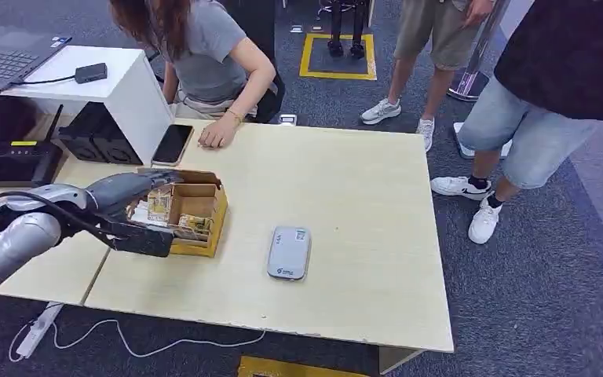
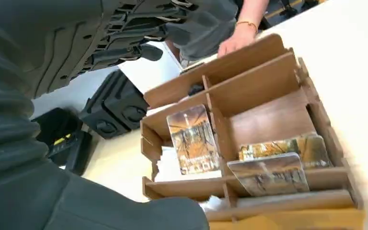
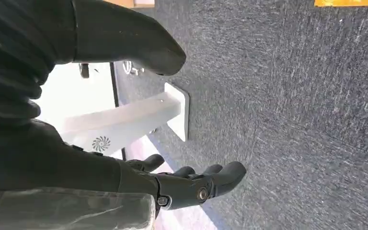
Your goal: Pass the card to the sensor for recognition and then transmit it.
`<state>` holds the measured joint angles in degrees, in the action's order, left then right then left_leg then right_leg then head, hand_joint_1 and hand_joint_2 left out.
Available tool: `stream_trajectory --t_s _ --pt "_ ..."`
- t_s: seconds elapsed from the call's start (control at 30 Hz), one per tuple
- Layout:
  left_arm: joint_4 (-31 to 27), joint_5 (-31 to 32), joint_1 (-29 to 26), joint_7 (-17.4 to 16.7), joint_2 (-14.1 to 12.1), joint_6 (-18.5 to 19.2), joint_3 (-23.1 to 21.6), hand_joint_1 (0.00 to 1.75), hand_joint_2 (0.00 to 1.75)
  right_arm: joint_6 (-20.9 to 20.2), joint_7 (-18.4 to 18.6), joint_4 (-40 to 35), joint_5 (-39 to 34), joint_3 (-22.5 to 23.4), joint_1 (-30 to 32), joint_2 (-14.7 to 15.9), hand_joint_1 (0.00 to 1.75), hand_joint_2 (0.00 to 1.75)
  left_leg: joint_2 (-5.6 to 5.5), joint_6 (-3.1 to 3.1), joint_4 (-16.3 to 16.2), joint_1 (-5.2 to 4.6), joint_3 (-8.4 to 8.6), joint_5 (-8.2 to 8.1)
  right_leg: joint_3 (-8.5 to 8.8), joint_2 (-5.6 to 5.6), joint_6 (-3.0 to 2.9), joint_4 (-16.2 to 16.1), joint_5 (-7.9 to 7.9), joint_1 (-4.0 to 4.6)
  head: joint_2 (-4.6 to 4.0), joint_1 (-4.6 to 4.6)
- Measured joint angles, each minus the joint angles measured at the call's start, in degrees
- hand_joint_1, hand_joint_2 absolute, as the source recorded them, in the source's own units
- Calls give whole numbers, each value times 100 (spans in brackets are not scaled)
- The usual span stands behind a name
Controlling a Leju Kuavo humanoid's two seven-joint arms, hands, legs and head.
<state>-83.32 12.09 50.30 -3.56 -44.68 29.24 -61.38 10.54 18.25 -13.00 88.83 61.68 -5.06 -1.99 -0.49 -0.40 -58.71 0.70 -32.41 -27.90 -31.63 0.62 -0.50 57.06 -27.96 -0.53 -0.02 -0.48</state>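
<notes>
A brown wooden card box (image 1: 206,206) with several compartments stands on the pale table (image 1: 361,196), left of centre. Picture cards stand in it: one upright card (image 2: 194,139) and two leaning cards (image 2: 268,175) in the neighbouring slot. My left hand (image 1: 140,224) hovers at the box's left side, just above the cards, with its fingers (image 2: 139,28) and thumb (image 2: 124,211) apart and nothing between them. The grey flat sensor (image 1: 288,252) lies on the table to the right of the box. My right hand (image 3: 191,184) hangs over the carpet, fingers stretched out and empty.
A seated person rests a hand (image 1: 220,135) on the table's far edge beside a black phone (image 1: 173,144). A black router (image 1: 23,163) and dark boxes (image 1: 94,137) sit at the left. Two people stand at the right. A power strip (image 1: 35,330) lies on the floor.
</notes>
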Motion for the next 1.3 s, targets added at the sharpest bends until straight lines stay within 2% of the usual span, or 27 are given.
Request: stream_trajectory --t_s 0.27,0.77,0.87,0.93,1.03,1.13,1.3 --pt "147 17 -60 -15 26 -166 -251 0 175 2 2 0 59 -81 -1 20 0 175 0 0 0 0 0 0 0 0 0 0 0 0 0 0" --pt "398 102 -145 -11 68 -242 -382 0 175 11 11 0 88 -151 -17 37 0 175 1 0 0 0 0 0 0 0 0 0 0 0 0 0" --pt "552 359 -225 -11 94 -458 -400 0 175 11 11 0 88 -160 -23 39 0 175 1 0 0 0 1 0 -1 1 0 0 0 0 0 0" --pt "721 756 -321 17 188 -835 -402 0 175 15 11 0 72 -162 -26 39 0 175 0 0 0 -1 1 0 -1 0 0 0 0 0 0 0" --pt "1051 1515 -560 85 511 -1470 -398 0 175 20 11 0 50 -162 -28 39 0 175 -2 2 0 -2 1 1 2 -3 0 0 0 0 0 2" --pt "1270 1813 -775 120 779 -1593 -378 0 175 20 11 0 50 -162 -29 39 0 175 4 2 0 -2 0 1 1 2 2 -1 2 0 0 0" --pt "1449 1993 -913 151 979 -1606 -301 0 175 20 11 0 50 -162 -28 39 0 175 1 2 -2 -2 0 1 1 -1 2 -1 2 -1 0 0"
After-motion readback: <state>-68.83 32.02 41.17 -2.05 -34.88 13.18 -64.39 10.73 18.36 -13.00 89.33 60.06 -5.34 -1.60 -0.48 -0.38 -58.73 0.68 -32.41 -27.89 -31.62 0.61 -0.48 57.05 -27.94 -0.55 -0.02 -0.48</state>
